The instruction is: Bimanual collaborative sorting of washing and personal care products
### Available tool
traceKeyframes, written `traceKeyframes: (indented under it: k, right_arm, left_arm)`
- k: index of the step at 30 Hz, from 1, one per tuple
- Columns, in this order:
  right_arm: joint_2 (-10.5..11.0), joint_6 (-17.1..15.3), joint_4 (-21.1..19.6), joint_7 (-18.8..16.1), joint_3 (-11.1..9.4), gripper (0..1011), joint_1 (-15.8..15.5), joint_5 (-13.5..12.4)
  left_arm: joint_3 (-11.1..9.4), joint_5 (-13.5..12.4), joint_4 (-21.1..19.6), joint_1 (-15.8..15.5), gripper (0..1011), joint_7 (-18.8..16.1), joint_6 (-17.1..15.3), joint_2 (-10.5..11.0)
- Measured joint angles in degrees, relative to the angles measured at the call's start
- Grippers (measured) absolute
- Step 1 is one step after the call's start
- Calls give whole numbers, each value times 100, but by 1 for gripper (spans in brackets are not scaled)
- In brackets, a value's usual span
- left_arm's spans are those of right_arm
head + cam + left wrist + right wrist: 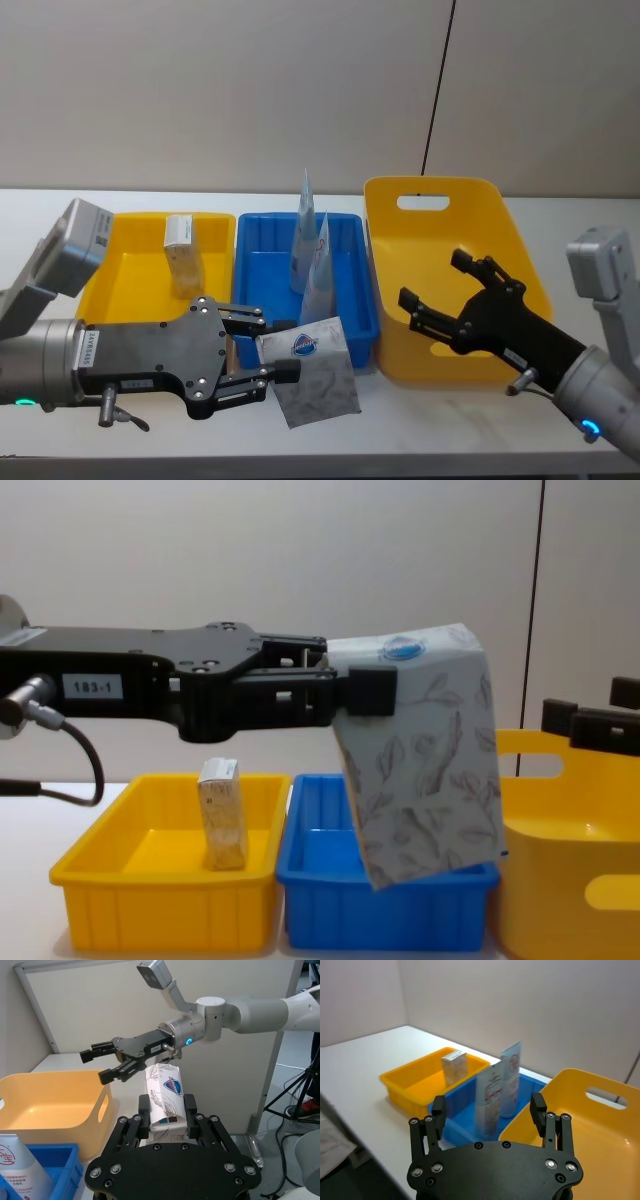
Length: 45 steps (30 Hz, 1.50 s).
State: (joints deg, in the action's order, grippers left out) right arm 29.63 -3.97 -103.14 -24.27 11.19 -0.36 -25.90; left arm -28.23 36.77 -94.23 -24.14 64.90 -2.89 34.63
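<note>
One carton (pixel 312 372) — between left gripper (pixel 277 345) fingers (pixel 250 378)

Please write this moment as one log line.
left gripper: shut on held carton, aloft | right gripper: open, near yellow basket | yellow tray: one standing carton | blue tray: two tubes

A plain beige wall (pixel 200 90) stands behind the white desk (pixel 30 207). A thin black cable (pixel 438 90) runs down it. Beyond the desk's end lies a pale floor (pixel 290 1127).
</note>
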Motion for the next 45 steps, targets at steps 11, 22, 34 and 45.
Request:
traceKeyframes:
  k: [11, 22, 34, 45]
  right_arm:
    - [611, -135, -78, -942, -29, 1002, 54, -406]
    - [1262, -270, -120, -1978, -2, 1002, 161, -757]
    - [1794, -363, -120, -2911, 167, 1002, 373, -946]
    - [1826, -251, -131, -3089, 324, 1002, 482, -967]
  left_arm:
    - [0, -1, 0, 0, 366, -1, 0, 0]
    - [0, 0, 0, 0, 366, -1, 0, 0]
    - [0, -1, 0, 0, 366, -1, 0, 0]
    - [0, 0, 0, 0, 366, -1, 0, 0]
